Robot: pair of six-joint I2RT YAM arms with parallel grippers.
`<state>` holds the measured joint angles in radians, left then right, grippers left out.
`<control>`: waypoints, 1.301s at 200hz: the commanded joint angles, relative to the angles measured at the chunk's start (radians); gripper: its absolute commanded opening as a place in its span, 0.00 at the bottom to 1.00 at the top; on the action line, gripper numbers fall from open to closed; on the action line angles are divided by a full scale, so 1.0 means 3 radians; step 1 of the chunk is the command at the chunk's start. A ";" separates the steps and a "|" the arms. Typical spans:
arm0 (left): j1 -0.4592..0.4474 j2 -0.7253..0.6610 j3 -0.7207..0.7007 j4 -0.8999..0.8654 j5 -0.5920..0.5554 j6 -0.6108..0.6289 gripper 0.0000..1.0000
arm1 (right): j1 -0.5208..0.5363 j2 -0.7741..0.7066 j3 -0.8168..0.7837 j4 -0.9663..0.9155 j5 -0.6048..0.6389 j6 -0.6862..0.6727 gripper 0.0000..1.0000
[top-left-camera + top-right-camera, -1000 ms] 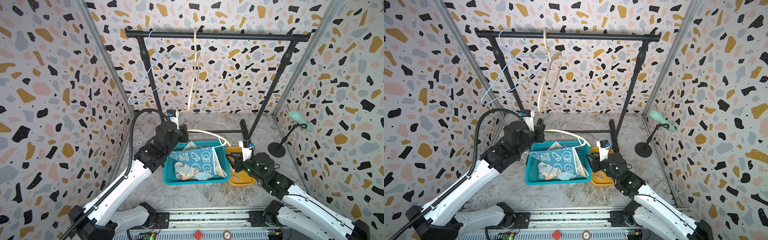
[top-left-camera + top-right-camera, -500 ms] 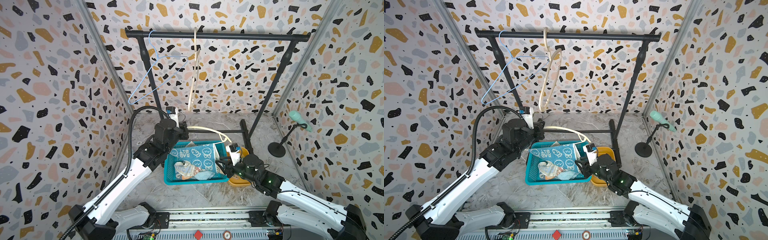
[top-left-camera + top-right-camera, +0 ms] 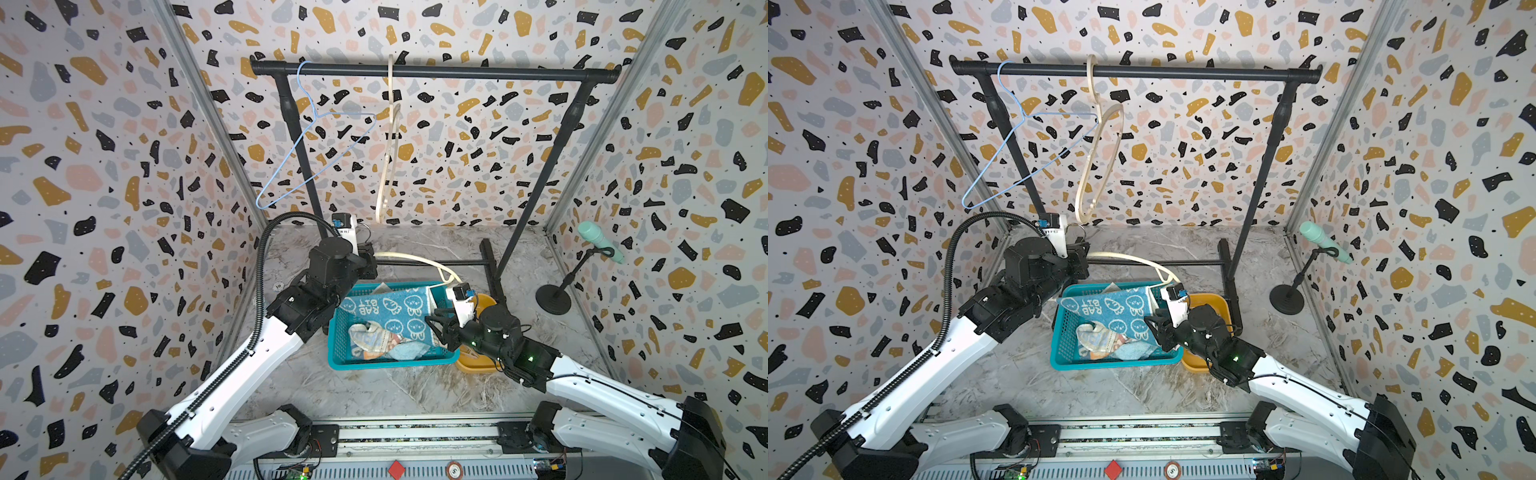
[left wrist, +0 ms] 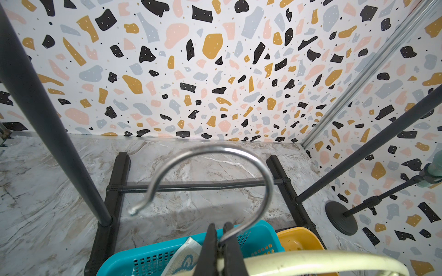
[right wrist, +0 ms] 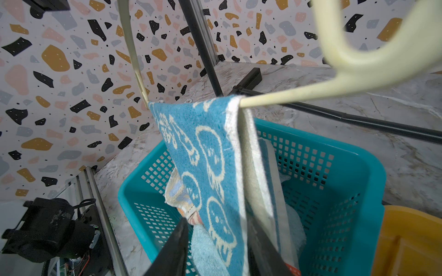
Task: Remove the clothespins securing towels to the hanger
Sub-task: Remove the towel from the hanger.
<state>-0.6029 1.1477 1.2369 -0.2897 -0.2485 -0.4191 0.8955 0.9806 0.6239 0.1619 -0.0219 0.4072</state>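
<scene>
1. Left tool (image 4: pixel 220 229): the jaws are fully closed on the shank of the metal hook (image 4: pixel 210 149) of the cream hanger (image 5: pixel 287 96). The tool carries the hanger above the worktop (image 3: pixel 374 386).
2. Right tool (image 5: pixel 216 223): the jaws stand partly apart, one on each side of the hanging part of the teal towel (image 5: pixel 203 143). No clamping contact is visible.
3. Teal towel: it is draped over the hanger's thin lower bar and hangs down into the teal basket (image 5: pixel 354 181) at centre. The fabric is looped terry with a white rabbit print, a cream reverse and a stitched hem.
4. Clothespins: none is visible on the bar or the towel in these views. The interior of the yellow tub (image 5: pixel 411 239), just right of the basket, is largely hidden.
5. Striped towel (image 3: pixel 374 340) and pale blue towel (image 3: pixel 405 351): both lie crumpled in the basket.
6. Handling (judgement): the towel is light, limp and non-fragile.
   - Terry grips the pads well but should slide along the smooth bar.
   - Take hold at the hem, through both layers, and pull steadily.
   - The hanger is rigid and may pivot about the hook grip.
</scene>
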 commanded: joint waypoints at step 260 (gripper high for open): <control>0.0015 -0.0180 -0.0001 0.0232 -0.0109 0.0064 0.00 | 0.0062 0.0490 0.0201 0.0513 0.0044 0.0093 0.07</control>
<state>-0.6033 1.1255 1.2369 -0.2893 -0.2520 -0.4141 0.9043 1.1309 0.6445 0.2916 -0.0071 0.4290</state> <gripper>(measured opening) 0.061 0.133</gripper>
